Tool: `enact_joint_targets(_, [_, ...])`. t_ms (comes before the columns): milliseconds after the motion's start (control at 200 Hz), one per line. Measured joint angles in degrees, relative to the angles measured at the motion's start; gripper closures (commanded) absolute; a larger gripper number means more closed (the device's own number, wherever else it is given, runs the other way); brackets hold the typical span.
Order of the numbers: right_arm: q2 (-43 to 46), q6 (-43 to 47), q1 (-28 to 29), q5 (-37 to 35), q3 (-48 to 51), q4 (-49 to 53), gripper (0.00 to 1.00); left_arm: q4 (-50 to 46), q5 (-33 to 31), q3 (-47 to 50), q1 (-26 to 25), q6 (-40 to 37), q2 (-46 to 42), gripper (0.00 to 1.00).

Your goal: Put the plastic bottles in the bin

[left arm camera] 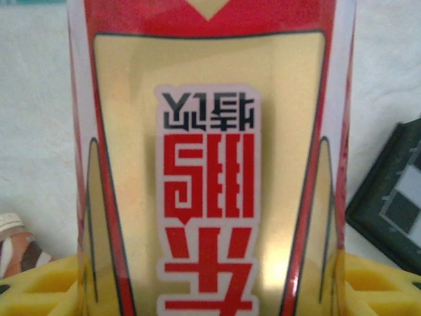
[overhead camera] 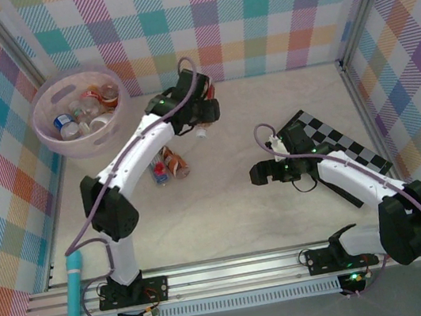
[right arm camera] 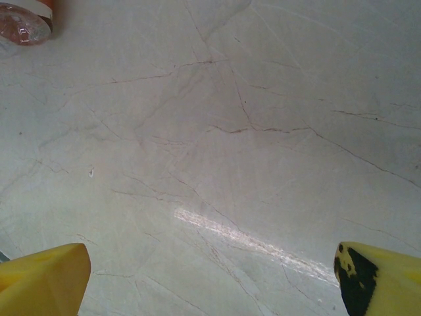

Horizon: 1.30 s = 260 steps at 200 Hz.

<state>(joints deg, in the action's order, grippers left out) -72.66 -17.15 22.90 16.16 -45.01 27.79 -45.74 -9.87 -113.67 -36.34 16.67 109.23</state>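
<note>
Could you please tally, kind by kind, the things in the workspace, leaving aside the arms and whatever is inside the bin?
Round translucent pale pink plastic bin: 1
Plastic bottle with a red and yellow label, in the left gripper: 1
Small plastic bottles lying on the table: 2, it seems
Black-and-white checkered board: 1
Teal stick-like tool: 1
Total: 6

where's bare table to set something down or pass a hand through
Free: near middle between the left arm and right arm; far stretch between the left tool and the checkerboard. Crowded: the bin and loose bottles under that arm.
</note>
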Motion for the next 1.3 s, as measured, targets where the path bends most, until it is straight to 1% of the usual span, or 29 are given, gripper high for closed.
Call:
enact_joint_targets(140, [0.0,0.0,0.0,0.0,0.0,-0.4,0.05,-2.3,-0.6,-2.5,0.3,-2.1,-5.3,0.79])
enact_joint_targets(225, [0.0,0.0,0.0,0.0,0.0,-0.7,0.05,-4.2,-0.6,-5.4,1.4,-3.3,-7.5,0.81])
enact_joint_targets(295, [0.0,0.0,0.0,0.0,0.0,-0.9,0.05,-5.5,0.4,-7.4,3.7,-4.4,-9.2,0.83])
enact_joint_targets(365, [0.0,0.0,0.0,0.2,0.0,-1.2,0.05,-6.6,1.6,-8.3,7.8,-5.1,-11.1,0.86])
enact_joint_targets(545, [0.0,0.0,0.1,0.4,0.0,-1.3,0.05,-8.8,6.4,-8.4,22.4,-6.5,-14.6,0.91])
enact_joint_targets(680, [0.0,0.0,0.1,0.4,0.0,-1.3,0.05,-10.1,9.0,-8.4,32.0,-7.2,-15.3,0.94])
enact_joint_targets(815, [0.0,0.0,0.1,0.4,0.1,-1.3,0.05,-10.1,11.1,-8.4,40.4,-7.3,-15.3,0.95])
enact_joint_targets(920, [0.1,0.0,0.1,0.4,0.5,-1.5,0.05,-10.1,11.7,-8.4,45.7,-7.8,-15.2,0.94])
enact_joint_targets(1015, [0.1,0.0,0.1,0.4,1.0,-1.6,0.05,-10.8,11.6,-10.2,48.2,-9.6,-13.2,0.94])
enact_joint_targets(1115, [0.1,0.0,0.1,0.4,1.2,-1.7,0.05,-11.6,11.2,-12.9,48.4,-12.0,-9.7,0.93])
enact_joint_targets(1300, [0.1,-0.1,0.1,0.4,1.2,-1.7,0.05,-12.7,10.2,-13.0,48.5,-16.4,-5.5,0.94])
